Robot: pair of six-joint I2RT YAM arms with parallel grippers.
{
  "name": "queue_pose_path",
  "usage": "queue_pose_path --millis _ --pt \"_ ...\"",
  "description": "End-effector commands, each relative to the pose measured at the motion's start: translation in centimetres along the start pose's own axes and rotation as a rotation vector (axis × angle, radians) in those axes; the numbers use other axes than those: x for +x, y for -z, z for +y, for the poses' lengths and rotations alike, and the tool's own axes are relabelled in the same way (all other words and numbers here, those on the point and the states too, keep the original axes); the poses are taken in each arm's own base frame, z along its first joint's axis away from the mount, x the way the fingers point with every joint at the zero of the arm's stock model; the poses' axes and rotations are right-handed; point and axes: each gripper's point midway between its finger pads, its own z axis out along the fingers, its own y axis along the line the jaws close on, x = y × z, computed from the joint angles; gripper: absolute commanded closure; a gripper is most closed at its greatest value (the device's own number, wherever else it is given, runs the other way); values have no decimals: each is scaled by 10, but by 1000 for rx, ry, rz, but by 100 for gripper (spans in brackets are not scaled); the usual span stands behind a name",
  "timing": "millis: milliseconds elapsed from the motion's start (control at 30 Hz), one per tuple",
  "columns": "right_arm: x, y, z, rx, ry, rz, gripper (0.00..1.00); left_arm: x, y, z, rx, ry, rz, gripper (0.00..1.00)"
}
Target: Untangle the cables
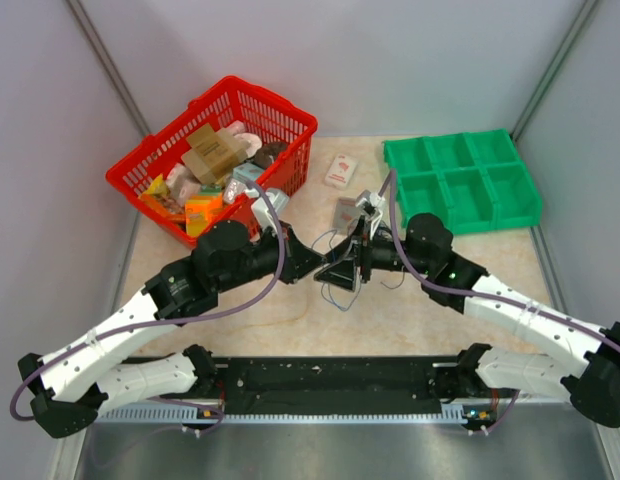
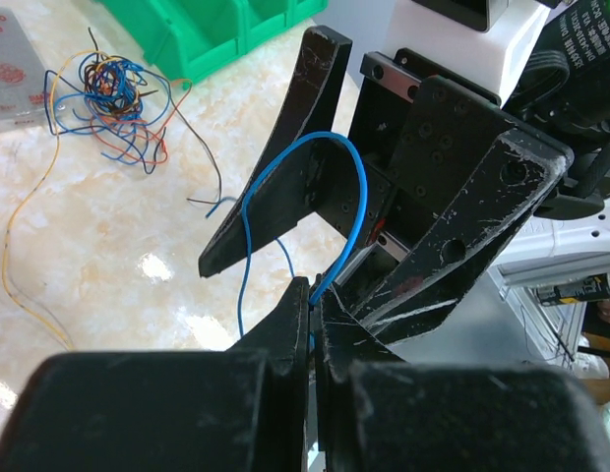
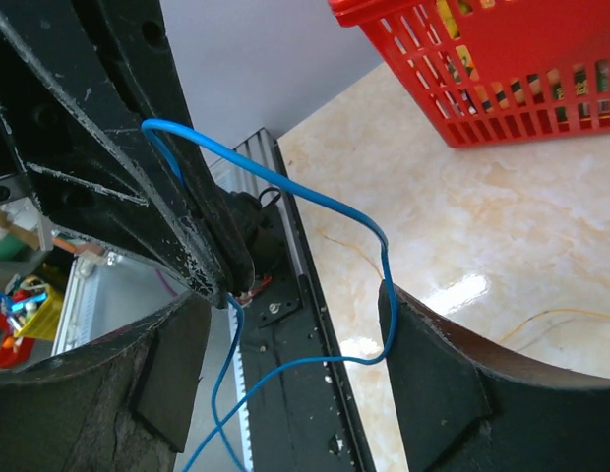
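A single blue cable (image 2: 356, 187) arches up from my left gripper (image 2: 313, 298), whose jaws are shut on it. The same blue cable (image 3: 315, 202) loops between the spread fingers of my right gripper (image 3: 285, 379), which is open, and it rests against the right finger (image 3: 448, 393). The two grippers meet nose to nose above the table's middle, left gripper (image 1: 330, 267) and right gripper (image 1: 363, 252). The remaining cables (image 2: 113, 93), blue, red, orange and black, lie as a small tangle on the table behind them. Loose strands (image 1: 337, 293) show under the grippers.
A red basket (image 1: 290, 112) full of packets stands at the back left. At the back right is a green compartment tray (image 1: 510, 205). A white packet (image 1: 339, 171) and a grey packet (image 1: 348, 213) lie between them. The metal rail (image 3: 310, 324) runs along the near edge.
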Motion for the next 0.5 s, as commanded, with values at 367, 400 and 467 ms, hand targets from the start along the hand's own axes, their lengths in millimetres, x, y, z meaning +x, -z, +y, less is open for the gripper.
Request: queue_pose_path --millis 367,400,467 --pt "-17 -8 0 60 -4 -69 74 -20 -4 11 -118 57 -60 100" --pt "-19 -9 0 59 -4 -75 86 -20 -4 12 -121 57 -59 100" --pt "-23 -8 -5 103 -13 -84 100 -21 -3 13 -132 52 -62 84"
